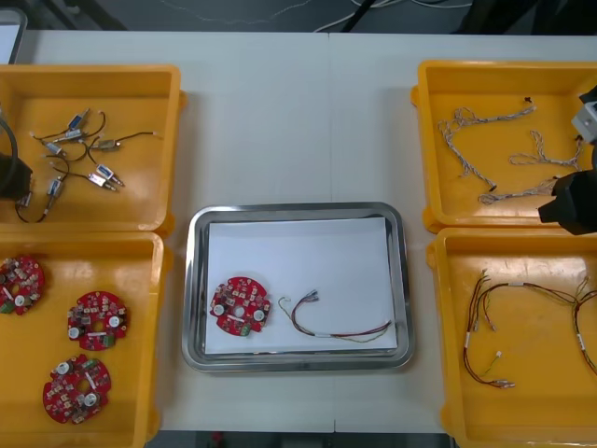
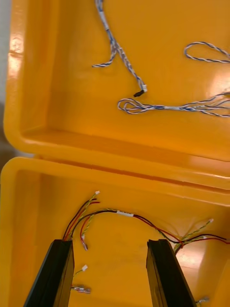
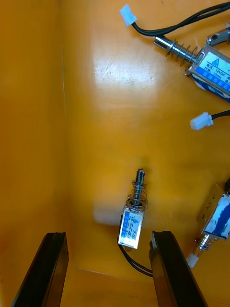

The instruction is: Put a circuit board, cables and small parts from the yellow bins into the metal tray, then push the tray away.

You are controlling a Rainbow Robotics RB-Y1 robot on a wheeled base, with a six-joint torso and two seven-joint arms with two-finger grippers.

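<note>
Because the small parts are the kind missing from the tray, I hold my left claw (image 3: 109,235) wide open over the far left yellow bin (image 1: 93,75), at ten o'clock on the table. One small metal part (image 3: 132,229) lies on the bin floor between my two fingers, closer to one of them than to the other, with its black cable running back toward me. I judge that I should centre a little before I close, or the part may slip aside.

The metal tray (image 1: 298,211) sits at six o'clock, white inside. It holds one circuit board (image 1: 240,305) at its eight o'clock and one red and yellow cable (image 1: 340,329) at its five o'clock, well apart from each other.

My right claw (image 2: 110,244) is also wide and holds nothing. It hangs over the near right yellow bin (image 2: 96,168), at four o'clock on the table, above the red and yellow cables (image 2: 120,213), near the wall beyond which the twisted blue and white cables (image 2: 167,106) lie.

Another part (image 3: 215,67) has a blue and white label that seems to read "12VDC". The label on my part is too small to read.
</note>
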